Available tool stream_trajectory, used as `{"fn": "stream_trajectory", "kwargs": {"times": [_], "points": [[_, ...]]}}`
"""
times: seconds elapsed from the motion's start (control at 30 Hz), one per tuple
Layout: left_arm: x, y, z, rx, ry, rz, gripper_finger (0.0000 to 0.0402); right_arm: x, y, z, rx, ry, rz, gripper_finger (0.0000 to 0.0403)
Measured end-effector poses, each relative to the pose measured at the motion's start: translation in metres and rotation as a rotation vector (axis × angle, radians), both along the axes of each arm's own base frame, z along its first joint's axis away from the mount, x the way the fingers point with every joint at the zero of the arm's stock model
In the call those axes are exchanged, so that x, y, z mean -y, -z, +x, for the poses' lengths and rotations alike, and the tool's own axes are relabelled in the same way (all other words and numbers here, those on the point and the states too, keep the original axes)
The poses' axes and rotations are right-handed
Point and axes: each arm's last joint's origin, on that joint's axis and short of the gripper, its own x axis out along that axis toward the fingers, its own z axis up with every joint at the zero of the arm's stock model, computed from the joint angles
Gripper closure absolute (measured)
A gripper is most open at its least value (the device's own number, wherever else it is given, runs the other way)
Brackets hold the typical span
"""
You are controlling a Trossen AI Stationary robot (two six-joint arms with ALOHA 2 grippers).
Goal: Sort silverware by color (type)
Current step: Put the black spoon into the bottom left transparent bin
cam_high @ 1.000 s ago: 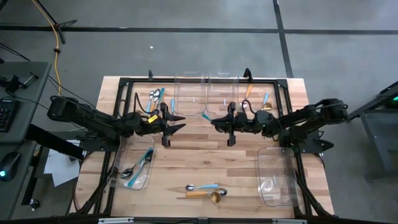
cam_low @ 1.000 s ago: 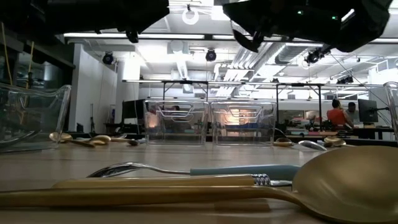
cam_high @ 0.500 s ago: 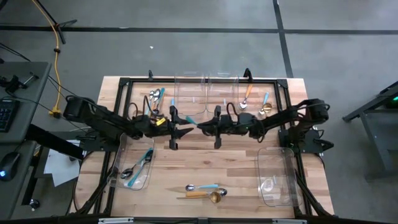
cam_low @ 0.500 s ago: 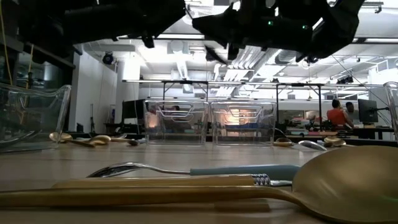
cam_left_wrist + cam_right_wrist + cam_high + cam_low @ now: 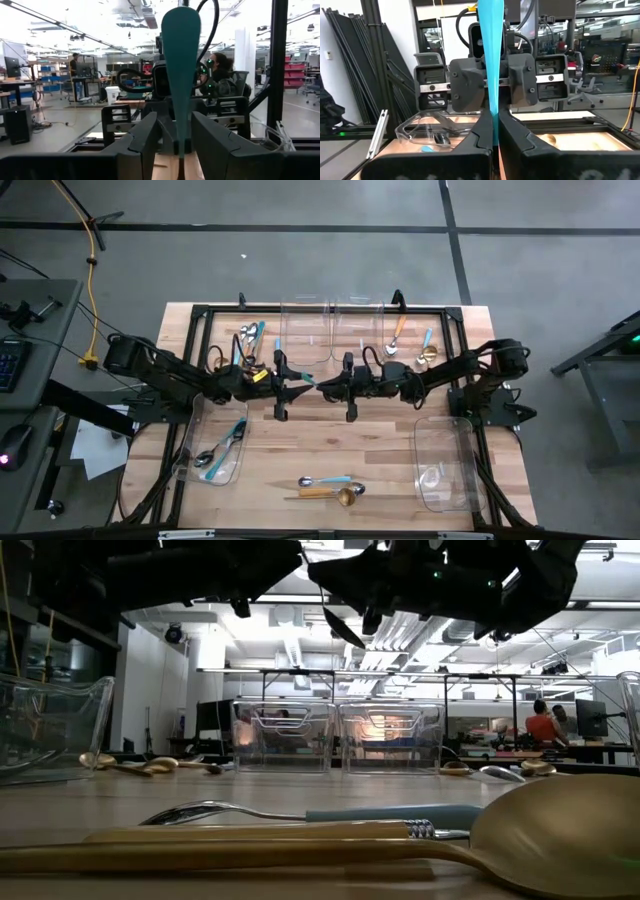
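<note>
Left gripper (image 5: 174,131) over the middle of the worktop (image 5: 330,440), fingers spread either side of the blue-handled utensil (image 5: 181,60) - not pinching it. Right gripper (image 5: 494,125) nose to nose with it, clamped tight on that same handle, holding it up off the wood. Looks like a handover. Biggest risk - right letting go before left closes, utensil dropping.
</note>
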Motion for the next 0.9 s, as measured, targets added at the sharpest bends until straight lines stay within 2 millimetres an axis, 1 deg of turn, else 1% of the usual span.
{"fn": "stream_trajectory", "kwargs": {"times": [0.1, 0.17, 0.27, 0.33, 0.5, 0.7, 0.8, 0.9], "points": [[0.000, 0.000, 0.000, 0.001, 0.010, -0.009, 0.0291, 0.000, 0.000, 0.000, -0.001, 0.005, 0.005, 0.0401], [0.001, 0.000, 0.000, 0.002, 0.046, -0.012, 0.0291, 0.000, 0.000, 0.000, -0.001, 0.008, 0.010, 0.0401], [0.002, -0.004, 0.004, 0.007, 0.074, -0.007, 0.0291, 0.000, 0.000, 0.000, 0.001, 0.008, 0.009, 0.0401], [0.003, -0.007, 0.008, -0.003, 0.077, -0.007, 0.0291, 0.000, 0.000, 0.000, -0.002, 0.007, 0.009, 0.0401], [0.003, -0.007, 0.018, -0.097, 0.075, -0.001, 0.0291, 0.000, 0.000, 0.000, -0.006, 0.011, 0.010, 0.0401], [0.003, -0.008, 0.018, -0.086, 0.063, 0.023, 0.0291, 0.000, 0.002, 0.000, -0.021, 0.011, 0.009, 0.0401], [0.002, -0.008, 0.018, -0.088, 0.055, 0.041, 0.0302, 0.000, 0.002, 0.000, -0.021, 0.011, 0.009, 0.0401], [0.002, -0.008, 0.018, -0.088, 0.053, 0.048, 0.0326, 0.000, 0.002, 0.000, -0.021, 0.009, 0.009, 0.0401]]}}
